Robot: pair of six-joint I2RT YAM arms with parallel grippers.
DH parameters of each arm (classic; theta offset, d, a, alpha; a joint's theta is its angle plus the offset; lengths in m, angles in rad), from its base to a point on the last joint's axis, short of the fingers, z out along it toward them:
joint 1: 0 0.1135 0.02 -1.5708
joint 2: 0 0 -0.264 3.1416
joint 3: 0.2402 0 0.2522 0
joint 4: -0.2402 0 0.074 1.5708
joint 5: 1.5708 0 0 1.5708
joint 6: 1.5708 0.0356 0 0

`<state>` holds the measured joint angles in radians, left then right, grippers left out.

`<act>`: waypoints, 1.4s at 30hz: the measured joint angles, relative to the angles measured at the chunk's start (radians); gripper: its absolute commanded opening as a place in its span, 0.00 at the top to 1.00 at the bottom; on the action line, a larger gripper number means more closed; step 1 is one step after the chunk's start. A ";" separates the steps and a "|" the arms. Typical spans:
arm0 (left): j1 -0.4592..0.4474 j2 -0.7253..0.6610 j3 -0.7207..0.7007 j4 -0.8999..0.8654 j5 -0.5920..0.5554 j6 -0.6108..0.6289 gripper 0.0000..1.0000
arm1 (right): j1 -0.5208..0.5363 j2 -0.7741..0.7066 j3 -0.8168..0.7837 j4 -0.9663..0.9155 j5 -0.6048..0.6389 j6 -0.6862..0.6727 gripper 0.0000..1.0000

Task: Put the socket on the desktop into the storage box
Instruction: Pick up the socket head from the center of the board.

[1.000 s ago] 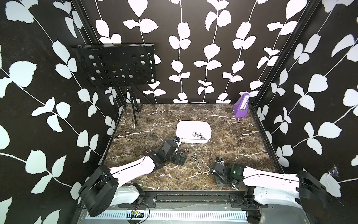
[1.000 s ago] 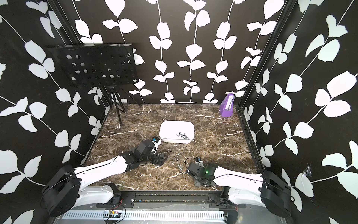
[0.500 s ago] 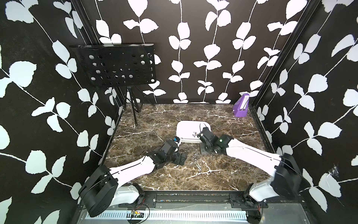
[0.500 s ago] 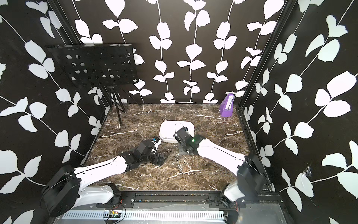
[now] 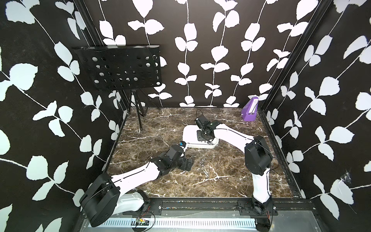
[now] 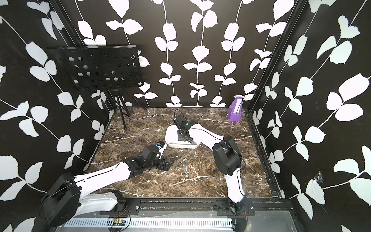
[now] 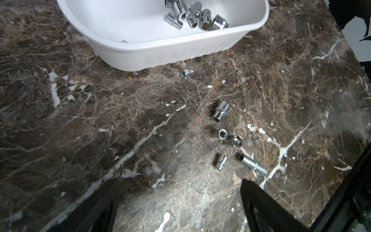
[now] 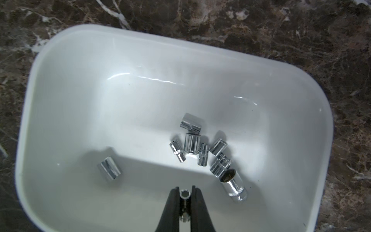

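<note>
- The right gripper hangs over the near side of the white storage box, its black jaws pinched on a small chrome socket whose hex opening faces the wrist camera.
- The held socket is above the tub's floor, not touching it as far as the right wrist view shows.
- Inside the tub, a cluster of chrome sockets lies on its side; one more socket rests apart from the group.
- In both top views the storage box sits near the middle of the dark marble desktop, with the right arm reaching in from the right.
- The left gripper rests low near the desktop, left of centre, jaws spread wide and holding nothing.
- A group of loose sockets lies on the desktop on the near side of the tub; a lone socket sits just beside the tub's wall.
- A purple box stands in the far right corner, a black music stand at far left.
</note>
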<state>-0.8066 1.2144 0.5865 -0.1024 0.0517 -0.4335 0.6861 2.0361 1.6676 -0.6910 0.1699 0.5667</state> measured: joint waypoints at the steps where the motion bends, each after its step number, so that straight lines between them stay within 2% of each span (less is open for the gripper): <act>1: 0.000 0.000 0.000 0.001 0.000 0.000 0.06 | -0.003 0.005 0.003 -0.002 0.000 -0.002 0.84; 3: 0.000 0.000 0.000 0.000 0.000 0.000 0.06 | -0.012 0.006 0.003 -0.008 -0.002 -0.007 0.78; 6: 0.000 0.000 0.000 0.000 0.000 0.000 0.06 | -0.018 0.004 0.005 -0.010 -0.005 -0.019 0.63; 8: 0.000 0.000 0.000 0.001 0.000 0.000 0.06 | -0.019 0.002 0.005 -0.016 -0.011 -0.030 0.57; 11: 0.000 0.000 0.000 0.001 0.000 0.000 0.06 | -0.019 -0.022 0.002 -0.031 -0.016 -0.045 0.57; 14: 0.000 0.000 0.000 0.001 0.000 0.000 0.06 | -0.018 -0.107 -0.049 -0.014 -0.029 -0.065 0.58; 21: 0.000 0.003 0.000 0.004 0.003 0.000 0.06 | 0.006 -0.492 -0.426 0.102 -0.072 -0.142 0.58; 27: 0.000 0.004 0.000 0.004 0.003 0.000 0.06 | 0.077 -0.683 -0.781 0.225 -0.077 -0.197 0.56; 31: 0.000 0.006 0.000 0.004 -0.001 0.004 0.06 | 0.087 -0.682 -0.908 0.331 -0.105 -0.203 0.56; 42: -0.001 0.039 0.001 0.003 0.000 0.009 0.06 | 0.141 -0.542 -0.897 0.500 -0.121 -0.209 0.53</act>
<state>-0.8074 1.2537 0.5873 -0.0998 0.0517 -0.4248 0.8272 1.4940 0.7704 -0.1913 0.0494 0.3576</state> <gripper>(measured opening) 0.939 0.466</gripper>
